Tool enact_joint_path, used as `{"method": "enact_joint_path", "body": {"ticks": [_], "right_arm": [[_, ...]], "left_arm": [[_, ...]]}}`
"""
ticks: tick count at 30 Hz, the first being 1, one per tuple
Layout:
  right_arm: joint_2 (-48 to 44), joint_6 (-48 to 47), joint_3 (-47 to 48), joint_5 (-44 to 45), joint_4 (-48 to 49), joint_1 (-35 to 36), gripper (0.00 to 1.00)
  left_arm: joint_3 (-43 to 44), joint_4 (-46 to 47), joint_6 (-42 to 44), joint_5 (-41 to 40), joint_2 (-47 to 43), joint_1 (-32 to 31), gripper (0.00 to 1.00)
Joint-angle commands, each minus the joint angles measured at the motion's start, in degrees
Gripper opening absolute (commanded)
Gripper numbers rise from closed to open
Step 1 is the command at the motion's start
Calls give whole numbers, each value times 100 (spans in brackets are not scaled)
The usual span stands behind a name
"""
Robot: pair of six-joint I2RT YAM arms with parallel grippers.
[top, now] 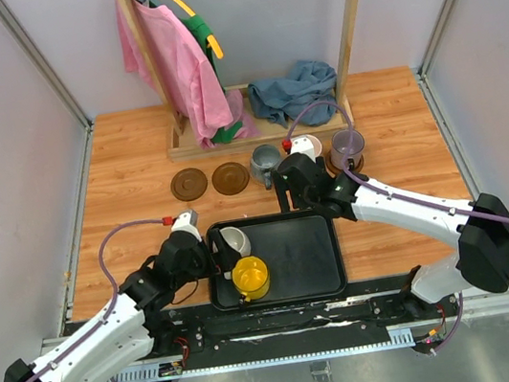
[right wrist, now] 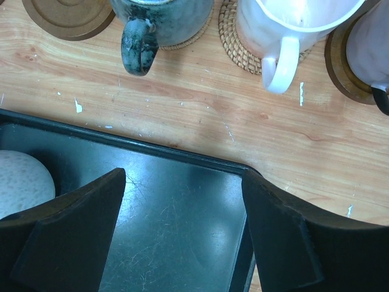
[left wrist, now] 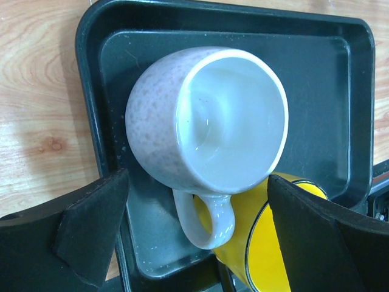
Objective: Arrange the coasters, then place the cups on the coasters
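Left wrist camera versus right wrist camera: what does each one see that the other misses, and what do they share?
Only the left wrist view shows the yellow cup and the inside of the pale pink cup. Only the right wrist view shows the grey cup and white cup on woven coasters, the purple cup on a dark coaster, and one bare dark coaster. Both show the black tray, the wooden table and part of the pale pink cup.
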Motion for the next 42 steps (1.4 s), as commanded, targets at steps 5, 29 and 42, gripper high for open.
{"method": "enact_joint_path", "body": {"ticks": [5, 29, 42], "right_arm": [[-77, -68, -86, 154, 64, 69, 79], [-7, -40, -109, 246, 74, 69, 80], [-45, -45, -197, 211, 148, 73, 80]], "left_arm": [[188, -199, -170, -176, 281, -172, 100], [645, -318, -100, -580, 1545, -514, 47], [669, -57, 83, -663, 1895, -514, 24]]}}
